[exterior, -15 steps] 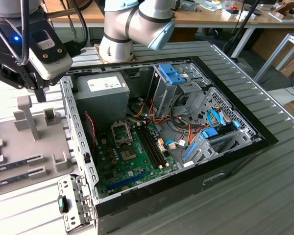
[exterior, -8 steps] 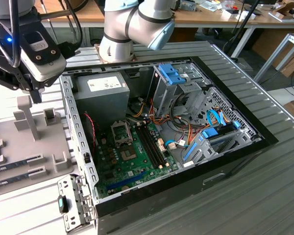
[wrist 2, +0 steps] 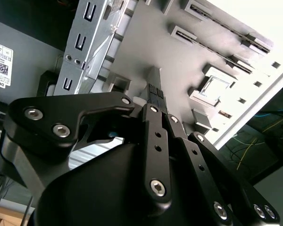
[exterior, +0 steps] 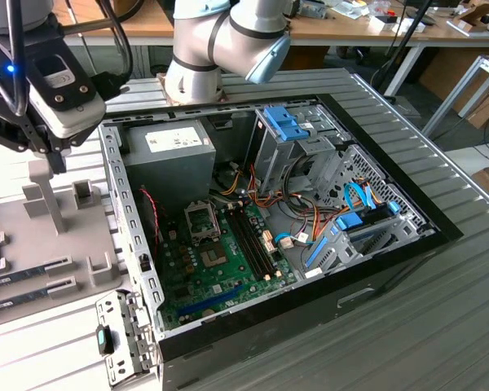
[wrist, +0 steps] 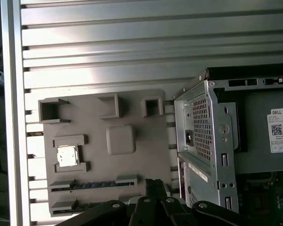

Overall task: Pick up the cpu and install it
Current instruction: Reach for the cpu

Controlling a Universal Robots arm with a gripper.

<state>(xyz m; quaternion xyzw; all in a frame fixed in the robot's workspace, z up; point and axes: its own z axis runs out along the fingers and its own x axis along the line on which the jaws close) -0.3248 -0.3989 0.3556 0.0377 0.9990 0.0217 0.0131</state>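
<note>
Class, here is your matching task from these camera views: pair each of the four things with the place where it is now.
Things:
1. small square silvery cpu
2. grey metal power supply box
3. blue plastic bracket
4. black gripper

Places:
A. on the drive cage inside the open computer case
B. over the grey holder tray, outside the case
C. in a recess of the tray
D. in the case's corner nearest the arm's base

Pairs: 1-C, 2-D, 3-A, 4-B.
</note>
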